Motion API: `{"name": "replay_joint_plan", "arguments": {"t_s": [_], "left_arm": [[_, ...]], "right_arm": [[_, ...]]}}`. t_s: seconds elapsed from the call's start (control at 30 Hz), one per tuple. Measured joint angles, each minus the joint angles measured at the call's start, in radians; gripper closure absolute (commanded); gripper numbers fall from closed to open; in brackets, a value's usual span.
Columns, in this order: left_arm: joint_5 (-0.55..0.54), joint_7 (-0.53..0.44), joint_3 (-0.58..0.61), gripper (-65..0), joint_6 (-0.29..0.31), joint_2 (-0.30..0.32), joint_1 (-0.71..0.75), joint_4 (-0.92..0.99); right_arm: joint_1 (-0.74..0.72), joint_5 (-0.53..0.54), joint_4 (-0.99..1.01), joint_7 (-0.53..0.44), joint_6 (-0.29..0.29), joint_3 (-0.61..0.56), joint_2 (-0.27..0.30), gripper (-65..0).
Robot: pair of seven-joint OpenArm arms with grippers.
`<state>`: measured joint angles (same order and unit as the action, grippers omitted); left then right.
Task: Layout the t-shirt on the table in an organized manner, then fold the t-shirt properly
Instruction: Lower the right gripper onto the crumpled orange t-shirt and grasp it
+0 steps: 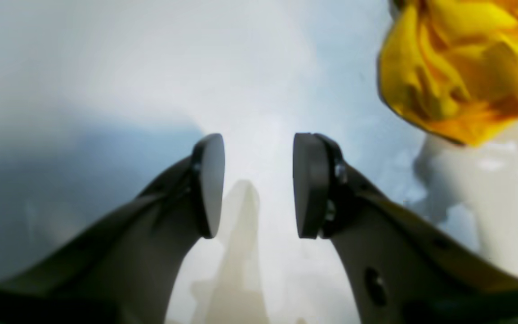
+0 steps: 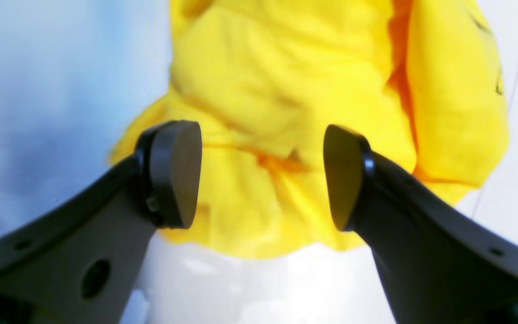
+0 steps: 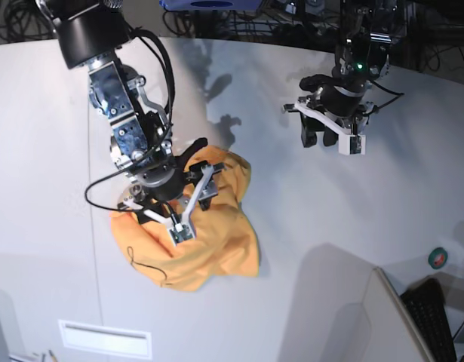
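The orange-yellow t-shirt [image 3: 216, 241] lies crumpled in a heap on the white-grey table [image 3: 330, 226], left of centre in the base view. My right gripper [image 3: 188, 205] hangs just over the heap's upper part. Its jaws are open wide, and the right wrist view shows the bunched t-shirt [image 2: 286, 67] behind and below the gripper [image 2: 261, 175], with nothing pinched between the pads. My left gripper [image 3: 318, 139] is off to the right over bare table. It is open and empty [image 1: 259, 184], with an edge of the t-shirt [image 1: 466, 67] at the upper right of the left wrist view.
A thin dark seam [image 3: 92, 241] runs down the table left of the shirt. Cables and equipment [image 3: 292, 23] crowd the far edge. A keyboard [image 3: 435, 309] and a small round green-red object [image 3: 438, 257] sit at the lower right. A white rectangular label [image 3: 103, 339] lies near the front edge.
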<state>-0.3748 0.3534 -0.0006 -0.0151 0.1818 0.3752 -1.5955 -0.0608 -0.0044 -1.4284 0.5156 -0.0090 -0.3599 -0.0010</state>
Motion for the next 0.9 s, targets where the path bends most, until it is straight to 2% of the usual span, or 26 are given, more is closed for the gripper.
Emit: {"name": "replay_joint_plan", "arguments": {"t_s": [0.2, 0.27, 0.37, 0.4, 0.53, 0.7, 0.83, 0.9], "left_arm": [[0.0, -0.001, 0.001, -24.5, 0.001, -0.006, -0.002, 0.018], [0.003, -0.001, 0.0, -24.5, 0.0, -0.001, -0.007, 0.028], [0.003, 0.003, 0.002, -24.5, 0.001, 0.022, -0.011, 0.028], [0.002, 0.003, 0.002, -24.5, 0.007, 0.035, -0.013, 0.031], [0.004, 0.002, 0.0, -24.5, -0.001, 0.065, -0.019, 0.035], [0.002, 0.006, 0.006, -24.5, 0.001, 0.076, -0.037, 0.036], [0.003, -0.001, 0.014, -24.5, 0.011, 0.067, -0.074, 0.063], [0.006, 0.001, 0.014, -24.5, 0.001, 0.058, -0.085, 0.081]], "right_arm": [[-0.069, 0.004, 0.153, -0.003, 0.001, 0.0, 0.001, -38.4], [-0.088, 0.0, 0.192, -0.059, 0.001, 0.003, -0.002, -29.1], [-0.085, 0.002, 0.222, -0.16, 0.001, 0.004, -0.002, -5.4], [-0.082, 0.003, 0.224, -0.165, 0.001, 0.004, -0.002, 0.0], [-0.054, 0.002, 0.172, -0.172, 0.001, 0.007, 0.0, 0.0], [0.106, 0.001, -0.116, -0.161, 0.0, 0.007, 0.003, 0.0], [0.171, 0.001, -0.303, -0.173, 0.006, 0.01, 0.067, 0.0], [0.197, 0.0, -0.37, -0.171, 0.005, 0.075, 0.088, 0.0]]}}
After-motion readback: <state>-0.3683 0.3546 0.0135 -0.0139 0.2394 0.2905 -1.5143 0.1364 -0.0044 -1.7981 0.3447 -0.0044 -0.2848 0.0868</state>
